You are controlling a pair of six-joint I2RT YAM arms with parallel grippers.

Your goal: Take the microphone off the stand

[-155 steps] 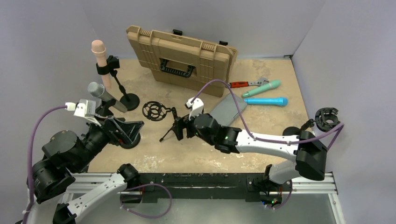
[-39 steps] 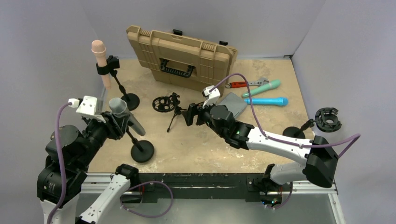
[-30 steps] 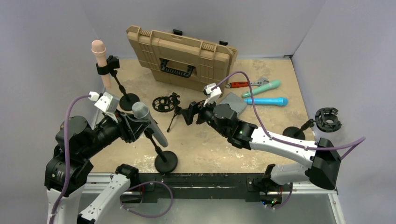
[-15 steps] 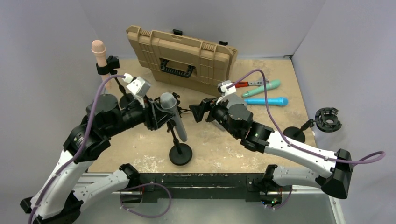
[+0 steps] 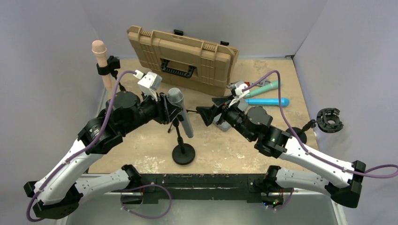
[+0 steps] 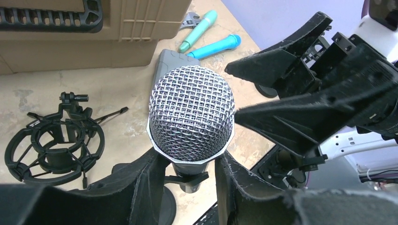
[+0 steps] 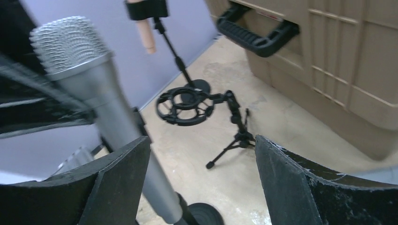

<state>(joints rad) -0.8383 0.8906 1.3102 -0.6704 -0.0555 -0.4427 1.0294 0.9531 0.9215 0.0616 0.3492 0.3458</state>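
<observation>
A: Tan plastic case [image 5: 187, 61] at the back of the surface [image 5: 277, 75]. It stands on its long edge, lid shut, handle facing the arms. Contents?

B: Cannot tell. The lid hides the inside, and the latches sit along the top edge. No other container noted.

A: Left hand?

B: Left hand [image 5: 170, 110] is clenched on the mic [image 5: 176, 99]. Its fingers [image 6: 141, 192] sit either side of the grey body, just below the mesh head. The gap between them is narrow and the body fills it.

A: Where is the mic?

B: In the clip of the stand [image 5: 183, 153], near the front middle of the surface. The head is uppermost and the body tilted. The round base is under it, close to the front edge. Cannot tell whether the base touches the surface.

A: Right hand?

B: Right hand [image 5: 204, 115] is spread wide and grasps nothing. It faces the mic from the right, tips level with the body. In the right wrist view the body runs just beside the inner face of one finger. Contact there: cannot tell.

A: Anything nearby?

B: A black shock mount [image 6: 70, 110] on a small tripod lies behind the mic, apart from both hands.
</observation>
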